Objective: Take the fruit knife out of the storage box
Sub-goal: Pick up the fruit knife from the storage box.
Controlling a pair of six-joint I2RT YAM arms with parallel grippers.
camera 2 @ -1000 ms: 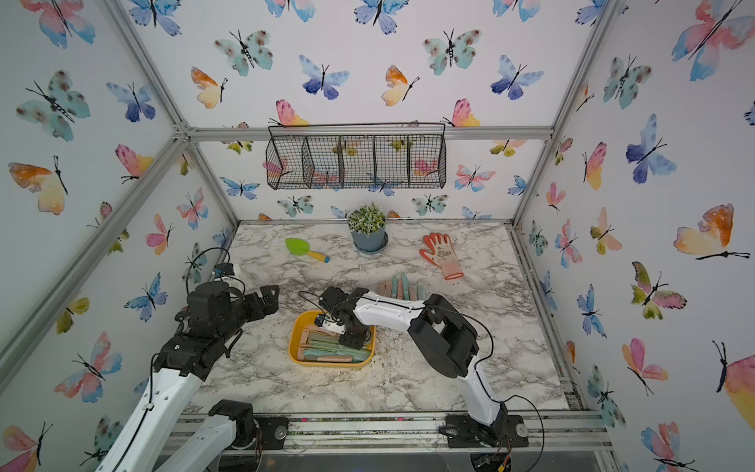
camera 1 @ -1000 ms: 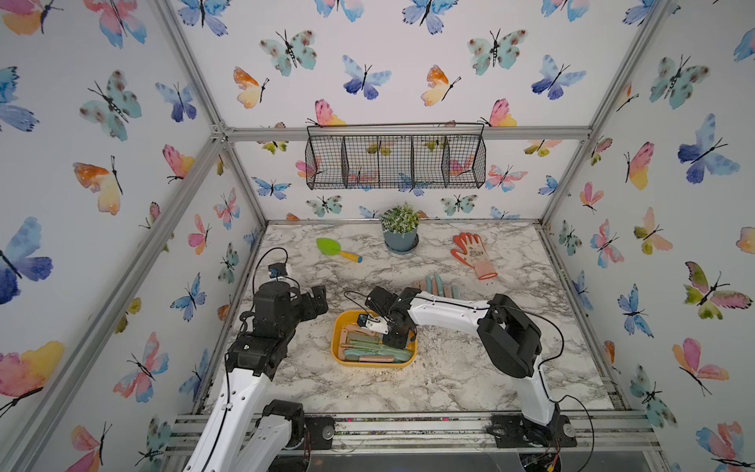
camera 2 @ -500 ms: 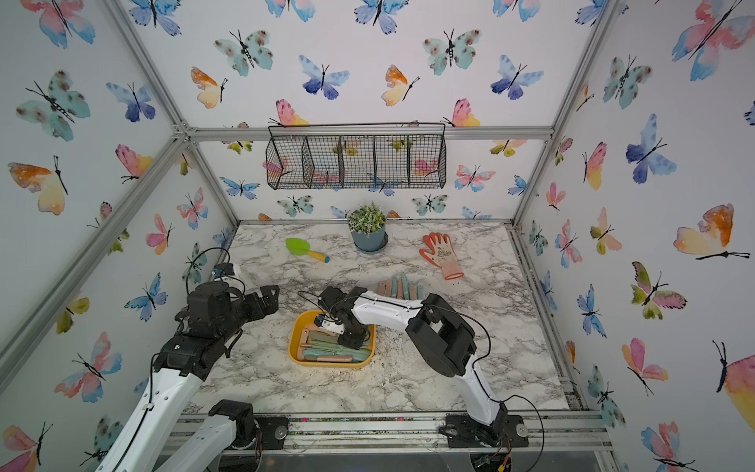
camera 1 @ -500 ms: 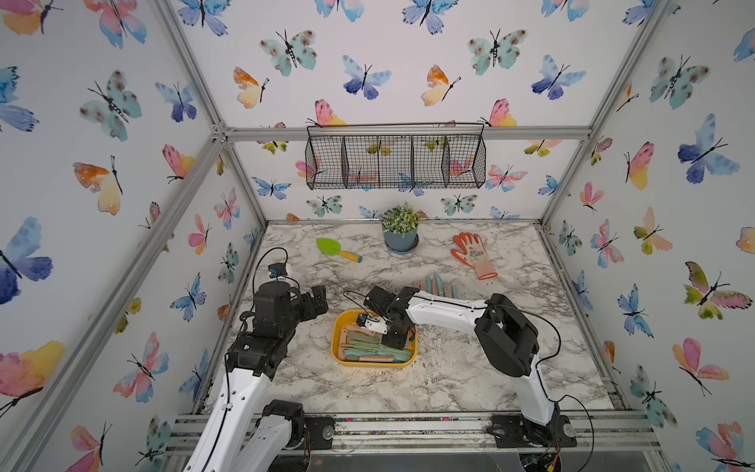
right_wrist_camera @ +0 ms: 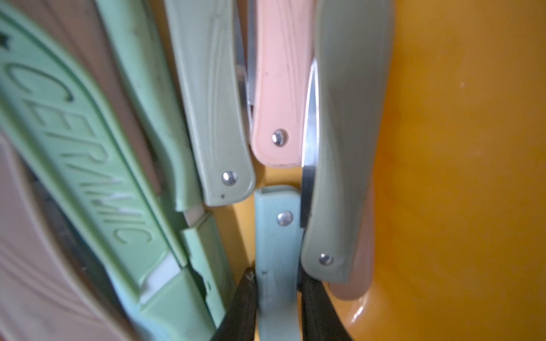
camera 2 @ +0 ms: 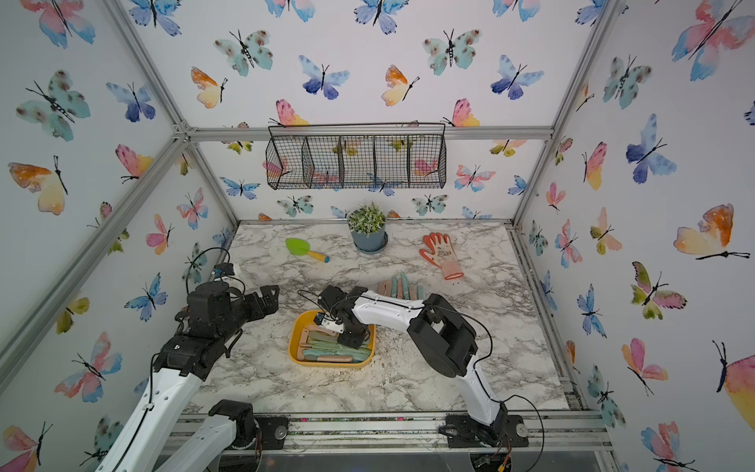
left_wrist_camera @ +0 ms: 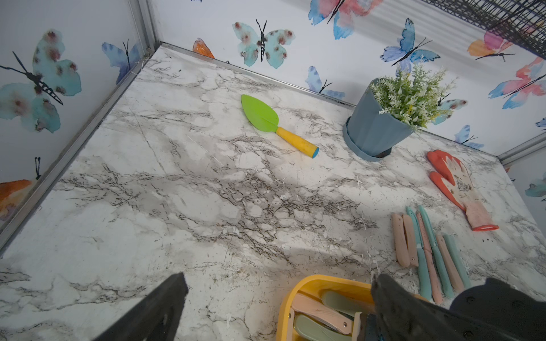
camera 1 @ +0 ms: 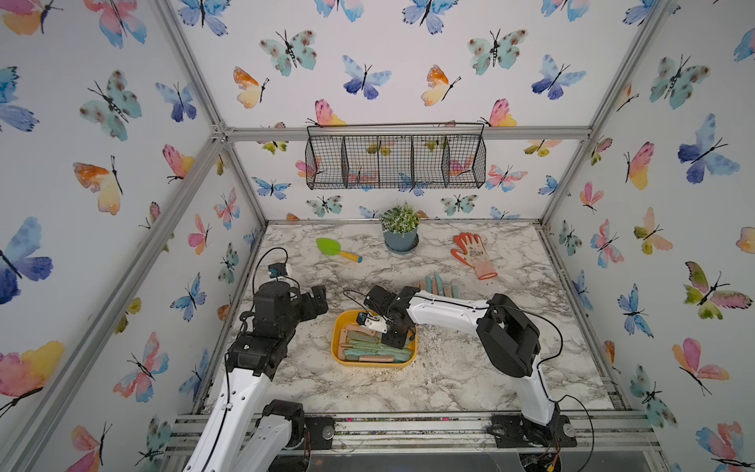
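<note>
Down in the yellow box, right jaws pinching a blue knife

Left of the lower centre in both top views, the left gripper [camera 1: 320, 300] is hovering over the marble table [camera 1: 449, 367], its jaws standing spread wide with nothing between them. Just above it in the frame, a green trowel [camera 1: 329, 246] is lying near the back wall. At the lower centre, the yellow box [camera 1: 336, 343] is sitting flat on the table, holding a heap of folded pink and green knives. The right gripper [camera 1: 395, 341] is pointing down into the box's right half. From the right wrist, its two black fingers [right_wrist_camera: 239, 313] are pressing on either side of the blue knife [right_wrist_camera: 276, 251], pinching the handle. That knife is lying inside the box among the others, beside a grey-green knife [right_wrist_camera: 339, 177] whose steel blade is showing, near the yellow wall. Further right and higher in the frame, a potted plant [camera 1: 400, 239] is standing by the back wall. A row of knives [camera 1: 437, 286] is lying on the table behind the right arm, and an orange glove [camera 1: 474, 255] is resting right of them.
</note>
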